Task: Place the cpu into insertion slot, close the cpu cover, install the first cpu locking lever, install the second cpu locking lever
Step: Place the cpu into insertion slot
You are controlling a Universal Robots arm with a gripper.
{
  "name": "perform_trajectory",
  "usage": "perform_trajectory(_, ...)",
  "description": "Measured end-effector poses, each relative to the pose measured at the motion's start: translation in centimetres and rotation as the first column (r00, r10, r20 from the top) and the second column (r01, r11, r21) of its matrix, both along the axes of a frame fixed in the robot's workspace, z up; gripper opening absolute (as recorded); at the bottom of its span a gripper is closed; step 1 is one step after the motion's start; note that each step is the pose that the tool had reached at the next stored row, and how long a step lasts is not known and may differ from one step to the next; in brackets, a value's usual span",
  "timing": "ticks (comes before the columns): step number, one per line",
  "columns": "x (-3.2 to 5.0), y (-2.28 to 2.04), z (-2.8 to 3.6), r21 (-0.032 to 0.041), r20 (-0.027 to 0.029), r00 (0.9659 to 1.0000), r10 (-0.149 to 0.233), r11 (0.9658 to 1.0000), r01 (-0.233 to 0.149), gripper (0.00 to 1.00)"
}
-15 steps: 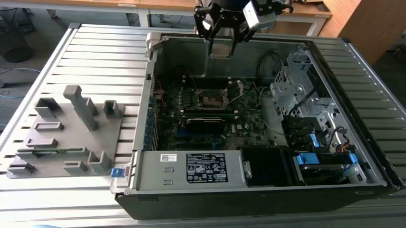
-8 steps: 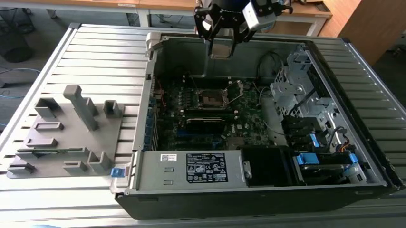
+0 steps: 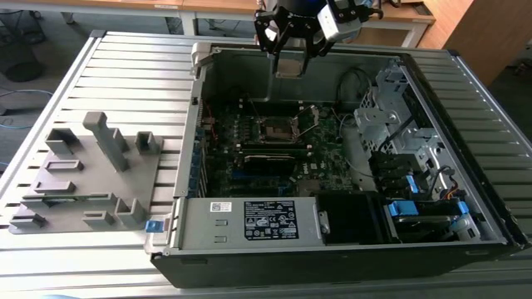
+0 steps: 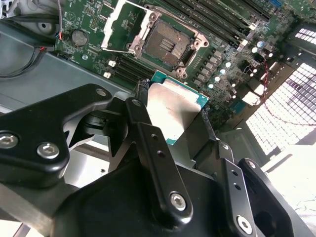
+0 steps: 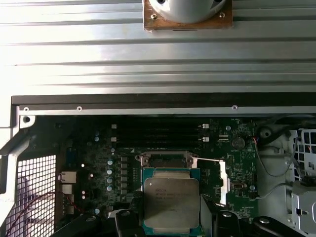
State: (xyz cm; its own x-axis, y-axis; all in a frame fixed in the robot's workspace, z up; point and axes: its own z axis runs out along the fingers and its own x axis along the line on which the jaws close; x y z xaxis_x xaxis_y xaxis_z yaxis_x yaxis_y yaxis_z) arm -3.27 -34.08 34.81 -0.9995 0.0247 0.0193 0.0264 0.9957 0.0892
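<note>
My gripper hangs over the far wall of the open computer case, shut on the cpu, a flat silver-topped square on a green board. In both wrist views the black fingers clamp the cpu by two opposite edges. The insertion slot lies bare on the motherboard below, a dark square with a silvery rim. Its cpu cover is swung open beside it. In the first wrist view the cpu hides most of the slot, with the raised cover at one side.
Long black memory slots run near the socket. A labelled power supply box fills the case's near corner, and drive bays with blue latches and cables stand at the exterior view's right. A grey holder fixture sits outside the case at the left.
</note>
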Motion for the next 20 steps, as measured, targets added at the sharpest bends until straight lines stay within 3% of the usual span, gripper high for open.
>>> perform_trajectory(20,0.00,0.00,-0.27,-0.0001,0.0000,1.0000,0.000,1.0000,0.000,0.54)
